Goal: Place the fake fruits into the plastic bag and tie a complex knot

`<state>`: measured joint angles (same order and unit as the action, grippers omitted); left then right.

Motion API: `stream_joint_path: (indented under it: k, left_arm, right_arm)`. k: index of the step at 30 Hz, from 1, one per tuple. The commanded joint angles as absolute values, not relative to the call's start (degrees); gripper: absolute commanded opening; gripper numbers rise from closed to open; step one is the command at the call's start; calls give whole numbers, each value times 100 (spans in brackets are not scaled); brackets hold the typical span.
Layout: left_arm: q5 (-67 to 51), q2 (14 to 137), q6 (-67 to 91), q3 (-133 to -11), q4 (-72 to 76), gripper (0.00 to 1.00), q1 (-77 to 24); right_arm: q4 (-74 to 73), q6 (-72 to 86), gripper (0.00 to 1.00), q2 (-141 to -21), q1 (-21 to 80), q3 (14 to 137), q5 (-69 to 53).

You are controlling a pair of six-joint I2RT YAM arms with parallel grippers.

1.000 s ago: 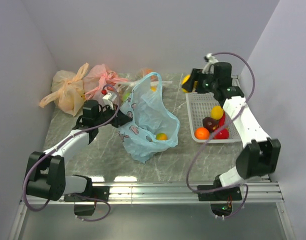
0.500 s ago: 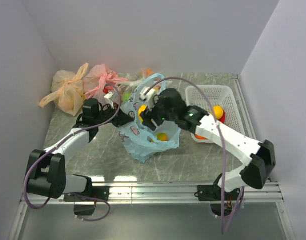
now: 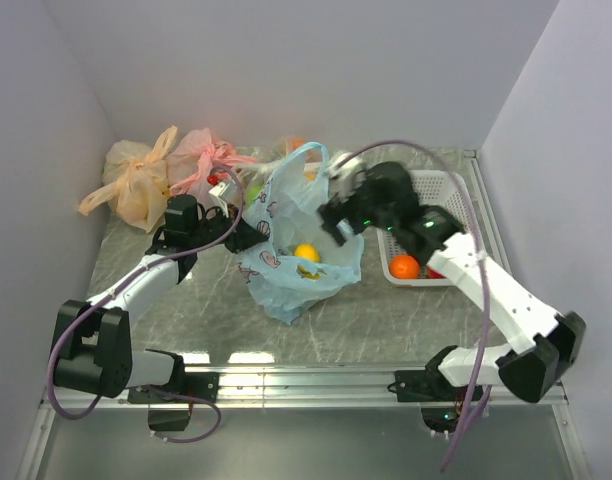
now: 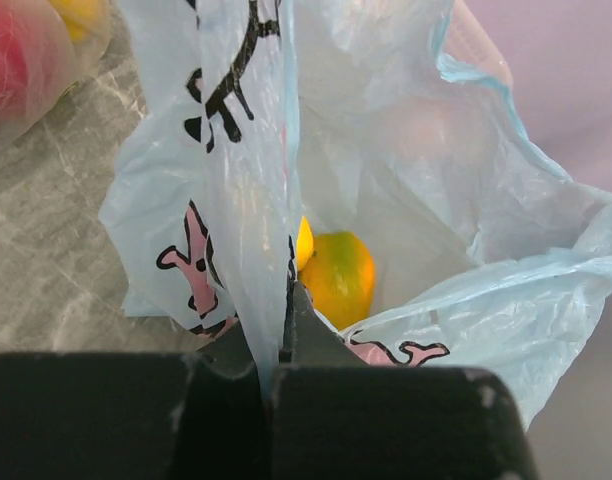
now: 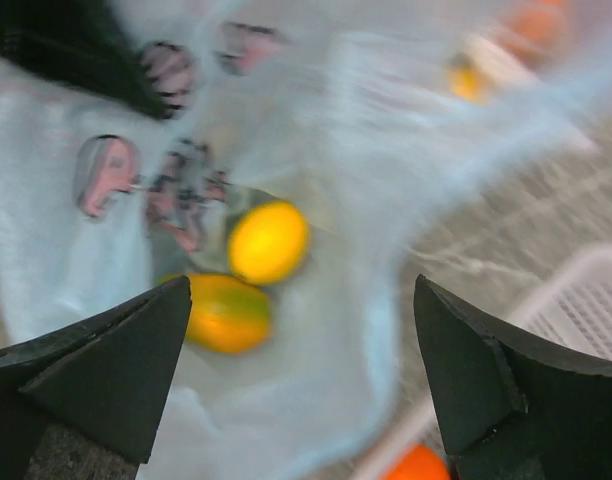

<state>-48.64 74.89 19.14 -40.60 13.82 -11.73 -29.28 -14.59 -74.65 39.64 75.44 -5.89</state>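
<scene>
In left wrist view, hand [image 4: 285,305] pinches bag [image 4: 406,170].

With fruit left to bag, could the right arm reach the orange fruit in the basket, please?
Probably yes: the right fingers are open and empty, and the orange fruit lies uncovered nearby.

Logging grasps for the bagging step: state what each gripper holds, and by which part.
Left gripper pinches the plastic bag by its side wall, jaws shut. Right gripper is open, holding nothing.
</scene>
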Motion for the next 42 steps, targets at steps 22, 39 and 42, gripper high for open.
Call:
stream_joint_path:
  k: [22, 39, 42]
  left_arm:
    - [-4737, 7418, 1591, -4351, 1204, 0, -1187]
    - [-4755, 7418, 1600, -4368, 1213, 0, -1187]
    - [-4781, 7427, 1635, -4377, 1239, 0, -1187]
  right_arm:
    - [-4773, -1697, 88, -8463, 615, 6224, -1108]
    - [-4631, -1450, 42, -8010, 606, 6503, -1308]
    - [-4799, -1512, 40, -7403, 615, 7144, -1791]
